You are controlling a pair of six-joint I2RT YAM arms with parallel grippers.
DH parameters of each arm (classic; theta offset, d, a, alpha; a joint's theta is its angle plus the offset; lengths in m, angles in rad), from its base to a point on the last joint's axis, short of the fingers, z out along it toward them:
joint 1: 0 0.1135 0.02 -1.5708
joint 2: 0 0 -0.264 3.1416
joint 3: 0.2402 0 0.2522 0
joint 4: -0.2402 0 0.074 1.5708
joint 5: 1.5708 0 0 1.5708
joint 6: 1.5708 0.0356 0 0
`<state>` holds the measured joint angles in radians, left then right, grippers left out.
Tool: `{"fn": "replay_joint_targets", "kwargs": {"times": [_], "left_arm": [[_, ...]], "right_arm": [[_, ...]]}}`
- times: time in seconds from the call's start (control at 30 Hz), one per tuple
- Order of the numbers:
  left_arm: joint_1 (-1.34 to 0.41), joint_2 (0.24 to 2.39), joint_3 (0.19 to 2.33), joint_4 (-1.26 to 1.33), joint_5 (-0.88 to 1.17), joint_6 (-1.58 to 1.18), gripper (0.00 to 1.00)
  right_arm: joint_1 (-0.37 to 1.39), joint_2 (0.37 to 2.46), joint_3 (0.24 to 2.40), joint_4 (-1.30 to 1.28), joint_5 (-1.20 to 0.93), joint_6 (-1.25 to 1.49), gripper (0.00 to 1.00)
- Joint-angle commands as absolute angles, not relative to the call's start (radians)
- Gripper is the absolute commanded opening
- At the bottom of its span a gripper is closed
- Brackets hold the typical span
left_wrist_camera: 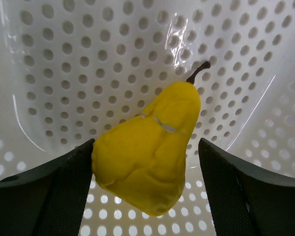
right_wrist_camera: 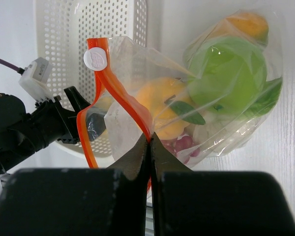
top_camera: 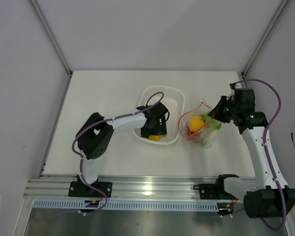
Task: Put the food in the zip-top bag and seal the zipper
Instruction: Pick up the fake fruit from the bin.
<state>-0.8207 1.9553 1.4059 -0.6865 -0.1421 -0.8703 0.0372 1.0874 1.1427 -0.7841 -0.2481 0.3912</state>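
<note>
At basket (left_wrist_camera: 88, 73) wall, L claw (left_wrist_camera: 146, 145) spread round pear (left_wrist_camera: 137, 169); R claw (right_wrist_camera: 148, 140) pinching bag (right_wrist_camera: 137, 54) zipper (right_wrist_camera: 120, 94).

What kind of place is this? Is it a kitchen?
Probably a robot test booth, not a kitchen: left arm and right arm bolted to a metal rail, white walls, toy food in a zip-top bag.

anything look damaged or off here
Yes: the yellow pear lying in the white basket has a crack line running across its body below the neck. The zip-top bag looks intact, and nothing has spilled.
</note>
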Motion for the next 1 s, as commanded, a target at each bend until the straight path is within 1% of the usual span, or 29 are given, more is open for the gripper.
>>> {"fn": "replay_joint_targets", "kwargs": {"times": [0.0,0.23,0.27,0.33,0.37,0.43,0.47,0.5,0.53,0.57,0.6,0.63,0.7,0.73,0.8,0.83,0.97], "left_arm": [[-0.825,1.888,1.342,-0.579,-0.066,-0.853,0.85],[-0.825,1.862,1.29,-0.489,-0.032,-0.845,0.78],[-0.825,1.861,1.29,-0.477,-0.029,-0.838,0.74],[-0.825,1.852,1.284,-0.463,-0.022,-0.827,0.7],[-0.824,1.85,1.285,-0.45,-0.015,-0.819,0.65],[-0.824,1.851,1.29,-0.445,-0.011,-0.81,0.6],[-0.822,1.853,1.29,-0.446,-0.009,-0.804,0.54],[-0.822,1.855,1.295,-0.446,-0.009,-0.802,0.51],[-0.822,1.855,1.295,-0.442,-0.008,-0.801,0.44],[-0.819,1.853,1.293,-0.44,-0.008,-0.798,0.4],[-0.819,1.85,1.293,-0.439,-0.008,-0.798,0.39],[-0.819,1.844,1.293,-0.436,-0.009,-0.796,0.35],[-0.818,1.822,1.299,-0.439,-0.024,-0.781,0.32],[-0.818,1.813,1.307,-0.448,-0.034,-0.769,0.28],[-0.818,1.786,1.356,-0.483,-0.072,-0.727,0.27],[-0.819,1.772,1.362,-0.506,-0.106,-0.715,0.24],[-0.818,1.672,1.377,-0.47,-0.085,-0.626,0.18]], "right_arm": [[0.031,1.068,1.141,-0.761,-0.242,0.382,0.0],[0.031,1.062,1.129,-0.756,-0.244,0.387,0.0],[0.032,1.06,1.129,-0.755,-0.244,0.388,0.0],[0.031,1.06,1.129,-0.753,-0.247,0.388,0.0],[0.032,1.063,1.129,-0.753,-0.247,0.388,0.0],[0.032,1.065,1.134,-0.755,-0.244,0.384,0.0],[0.032,1.066,1.14,-0.756,-0.244,0.382,0.0],[0.032,1.068,1.143,-0.758,-0.244,0.382,0.0],[0.032,1.069,1.144,-0.758,-0.245,0.38,0.0],[0.032,1.069,1.147,-0.759,-0.245,0.382,0.0],[0.032,1.069,1.147,-0.759,-0.245,0.383,0.0],[0.032,1.069,1.146,-0.759,-0.245,0.382,0.0],[0.032,1.066,1.137,-0.759,-0.244,0.385,0.0],[0.032,1.065,1.135,-0.758,-0.244,0.385,0.0],[0.032,1.063,1.129,-0.758,-0.245,0.387,0.0],[0.032,1.062,1.127,-0.756,-0.247,0.387,0.0],[0.031,1.062,1.131,-0.755,-0.253,0.387,0.0]]}}
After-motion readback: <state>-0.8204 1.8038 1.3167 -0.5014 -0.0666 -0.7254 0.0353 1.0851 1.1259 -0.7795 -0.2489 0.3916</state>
